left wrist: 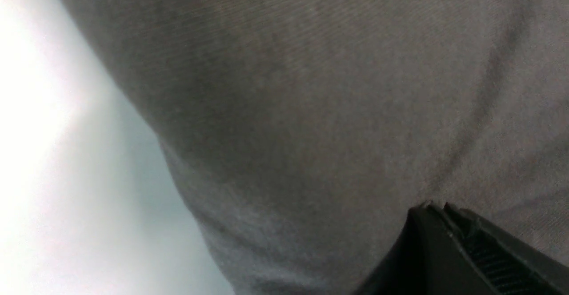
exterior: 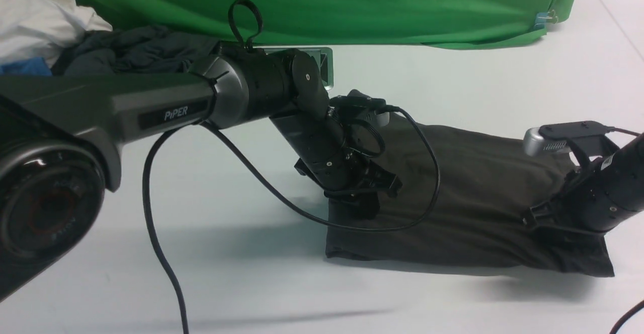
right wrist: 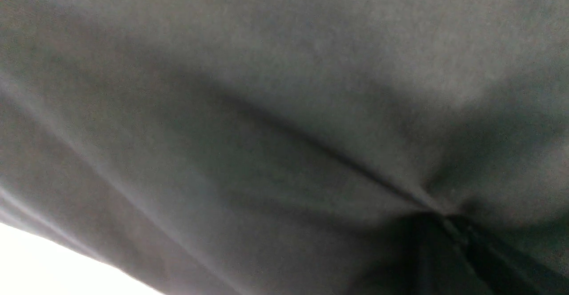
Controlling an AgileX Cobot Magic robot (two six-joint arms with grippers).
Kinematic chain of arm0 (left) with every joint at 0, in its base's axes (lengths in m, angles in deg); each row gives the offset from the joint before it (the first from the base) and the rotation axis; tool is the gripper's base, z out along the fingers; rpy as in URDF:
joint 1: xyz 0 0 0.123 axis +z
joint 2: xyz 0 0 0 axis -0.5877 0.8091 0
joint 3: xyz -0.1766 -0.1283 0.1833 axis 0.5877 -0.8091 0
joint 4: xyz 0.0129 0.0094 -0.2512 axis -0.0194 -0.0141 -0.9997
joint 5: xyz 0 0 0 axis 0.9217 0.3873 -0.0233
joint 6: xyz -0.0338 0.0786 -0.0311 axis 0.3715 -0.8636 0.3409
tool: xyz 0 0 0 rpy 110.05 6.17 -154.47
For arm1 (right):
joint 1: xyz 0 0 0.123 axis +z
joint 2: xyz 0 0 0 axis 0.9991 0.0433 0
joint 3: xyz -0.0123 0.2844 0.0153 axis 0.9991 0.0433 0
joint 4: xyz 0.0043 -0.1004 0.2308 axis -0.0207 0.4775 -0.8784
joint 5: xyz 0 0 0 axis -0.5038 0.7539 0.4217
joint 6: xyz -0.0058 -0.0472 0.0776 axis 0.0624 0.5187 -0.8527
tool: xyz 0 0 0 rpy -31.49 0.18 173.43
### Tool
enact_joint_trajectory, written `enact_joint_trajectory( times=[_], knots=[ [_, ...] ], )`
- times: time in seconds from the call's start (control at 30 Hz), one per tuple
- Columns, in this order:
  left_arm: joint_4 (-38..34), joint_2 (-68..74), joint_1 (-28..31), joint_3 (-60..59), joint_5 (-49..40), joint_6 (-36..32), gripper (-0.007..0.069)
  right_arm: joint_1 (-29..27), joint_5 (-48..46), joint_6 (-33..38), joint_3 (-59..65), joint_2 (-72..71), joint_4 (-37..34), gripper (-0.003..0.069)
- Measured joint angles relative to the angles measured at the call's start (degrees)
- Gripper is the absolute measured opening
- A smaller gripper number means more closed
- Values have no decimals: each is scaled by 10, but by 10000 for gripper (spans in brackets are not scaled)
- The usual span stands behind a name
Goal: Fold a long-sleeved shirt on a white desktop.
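The long-sleeved shirt (exterior: 478, 183) lies as a long dark brownish-black band on the white desktop (exterior: 251, 273). My left gripper (exterior: 365, 205) is down on the band's left end. In the left wrist view its jaws (left wrist: 438, 206) are shut with the tips in the cloth (left wrist: 311, 86), and a faint crease runs to them. Bare desktop (left wrist: 66, 175) shows beside that edge. My right gripper (exterior: 546, 226) is down on the band's right part. In the right wrist view it (right wrist: 440, 215) is shut on a pinch of shirt (right wrist: 266, 64), with folds converging at its tips.
A green fabric backdrop (exterior: 352, 7) closes the far side. At the back left lies a pile of clothes: white (exterior: 40, 22), dark grey-teal (exterior: 136, 50), blue (exterior: 25, 66). The left arm's black cable (exterior: 151, 213) loops over the desktop and across the shirt.
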Motion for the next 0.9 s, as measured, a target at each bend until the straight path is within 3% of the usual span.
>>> enact_joint_trajectory(
  times=[0.37,0.63,0.9],
  knots=[
    [38,-55,5,11,39,-1,18,1,34,-8,-41,-44,2,35],
    [-16,8,5,12,66,-47,18,13,76,-9,-42,69,3,48],
    [29,24,55,17,63,26,18,86,111,-9,-80,101,10,63]
  ],
)
